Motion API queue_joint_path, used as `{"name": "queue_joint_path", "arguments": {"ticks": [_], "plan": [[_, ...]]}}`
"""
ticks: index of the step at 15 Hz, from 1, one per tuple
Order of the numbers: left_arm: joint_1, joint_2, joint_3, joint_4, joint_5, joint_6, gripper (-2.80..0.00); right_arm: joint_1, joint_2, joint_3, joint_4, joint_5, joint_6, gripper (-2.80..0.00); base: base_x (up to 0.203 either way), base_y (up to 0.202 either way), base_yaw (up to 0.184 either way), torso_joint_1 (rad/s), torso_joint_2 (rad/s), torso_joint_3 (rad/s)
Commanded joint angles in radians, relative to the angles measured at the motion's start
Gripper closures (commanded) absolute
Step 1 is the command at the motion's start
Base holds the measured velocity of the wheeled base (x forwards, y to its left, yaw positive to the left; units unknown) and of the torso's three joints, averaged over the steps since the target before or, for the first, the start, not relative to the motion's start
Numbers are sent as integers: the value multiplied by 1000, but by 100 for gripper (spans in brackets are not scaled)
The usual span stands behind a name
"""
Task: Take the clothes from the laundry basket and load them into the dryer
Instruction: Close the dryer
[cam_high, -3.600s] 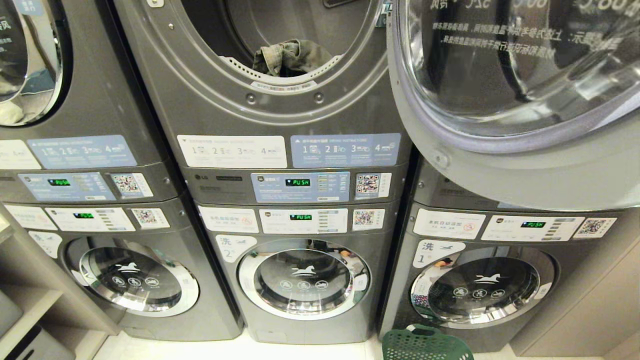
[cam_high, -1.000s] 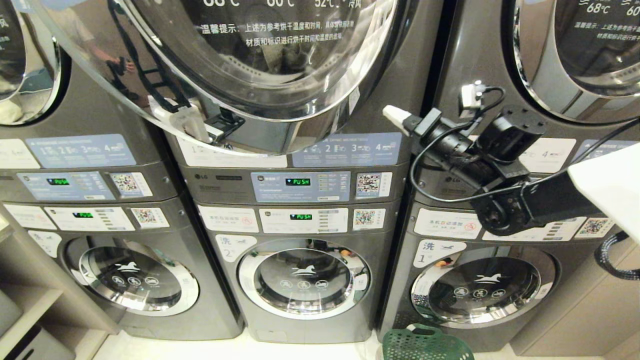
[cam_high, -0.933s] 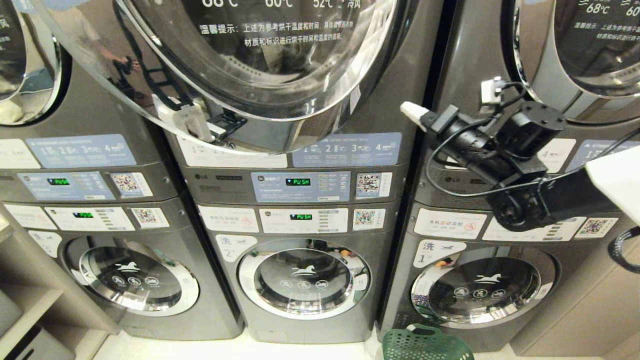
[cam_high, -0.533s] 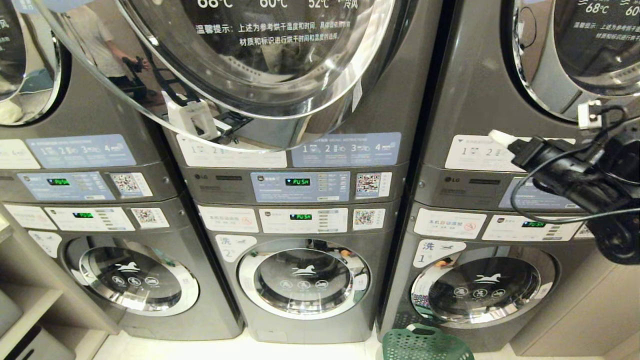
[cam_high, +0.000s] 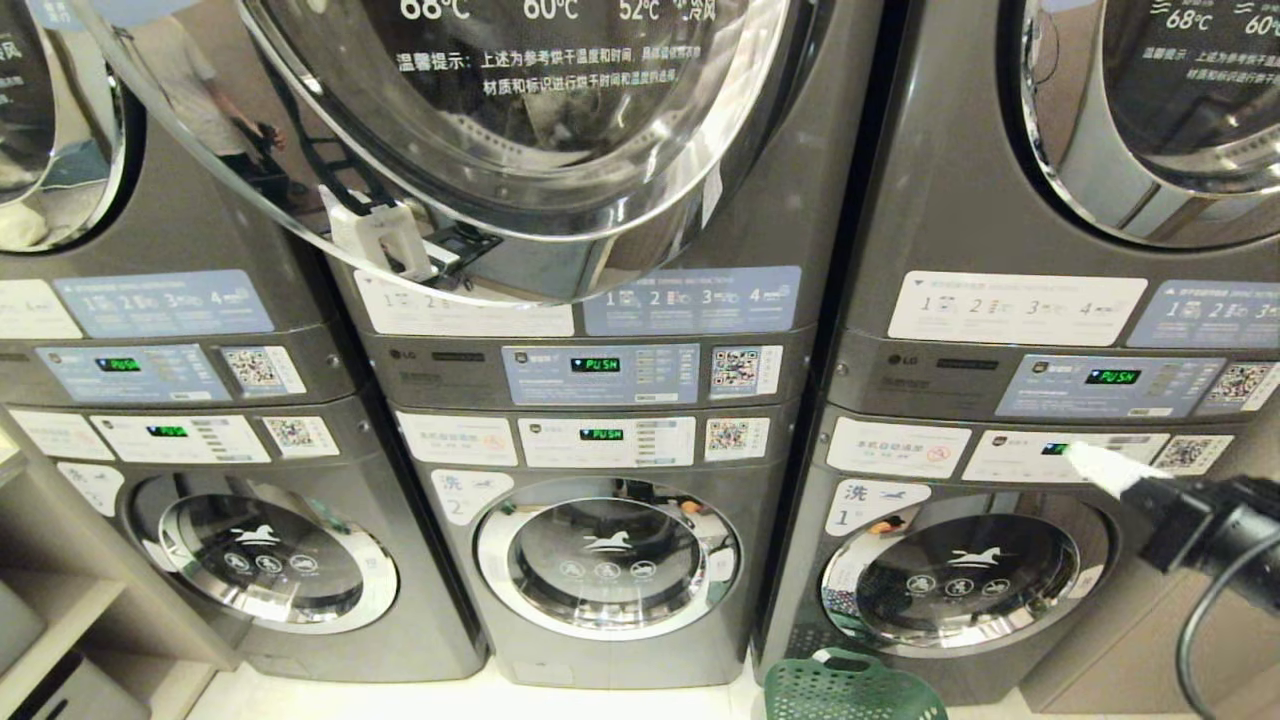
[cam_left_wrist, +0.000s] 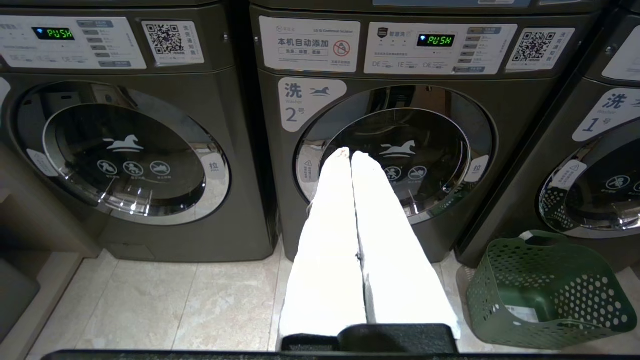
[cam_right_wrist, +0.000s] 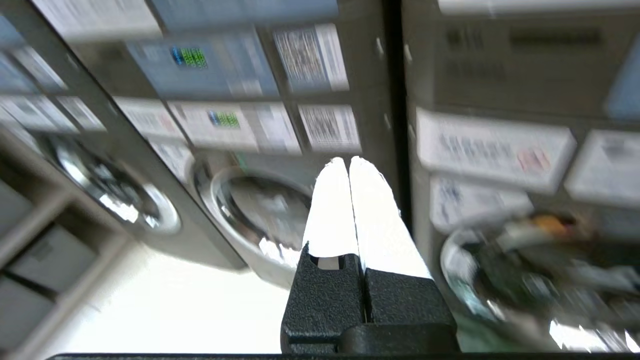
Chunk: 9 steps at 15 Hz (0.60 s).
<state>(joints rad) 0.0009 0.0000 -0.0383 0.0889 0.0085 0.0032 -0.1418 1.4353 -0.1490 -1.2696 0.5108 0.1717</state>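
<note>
The green laundry basket (cam_high: 850, 692) (cam_left_wrist: 549, 290) stands on the floor in front of the right-hand washer; only a white label shows inside it. No clothes are in view. The dryer is the upper machine of the middle stack. Its round glass door (cam_high: 500, 150) is swung across the opening. My right gripper (cam_high: 1072, 452) (cam_right_wrist: 349, 160) is shut and empty, low at the right edge before the right stack's control panel. My left gripper (cam_left_wrist: 350, 152) is shut and empty, parked low and pointing at the middle washer.
Three grey stacks of dryer over washer fill the view, with lower washer doors (cam_high: 608, 555) shut. A wooden shelf unit (cam_high: 60, 600) stands at the left. A person's reflection (cam_high: 190, 90) shows in the dryer door. Pale tiled floor (cam_left_wrist: 150, 300) lies before the machines.
The dryer door, earlier open to the right with a garment in the drum, has swung across the opening. My right arm has dropped from beside it down to the right edge.
</note>
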Motion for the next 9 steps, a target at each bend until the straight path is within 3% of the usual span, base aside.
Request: {"name": "queue_joint_path", "arguments": {"ticks": [1,5,9], "plan": [[1,2,0,0,1,0,0,-5,-170,131,28,-11,-37,0,0,0,0,0,0,0],[1,2,1,0,1,-3,0,-16,-464,147,404,-83,-94,0,0,0,0,0,0,0],[1,0,1,0,1,-3,0,-18,-808,135,1024,-173,-141,0,0,0,0,0,0,0]]}}
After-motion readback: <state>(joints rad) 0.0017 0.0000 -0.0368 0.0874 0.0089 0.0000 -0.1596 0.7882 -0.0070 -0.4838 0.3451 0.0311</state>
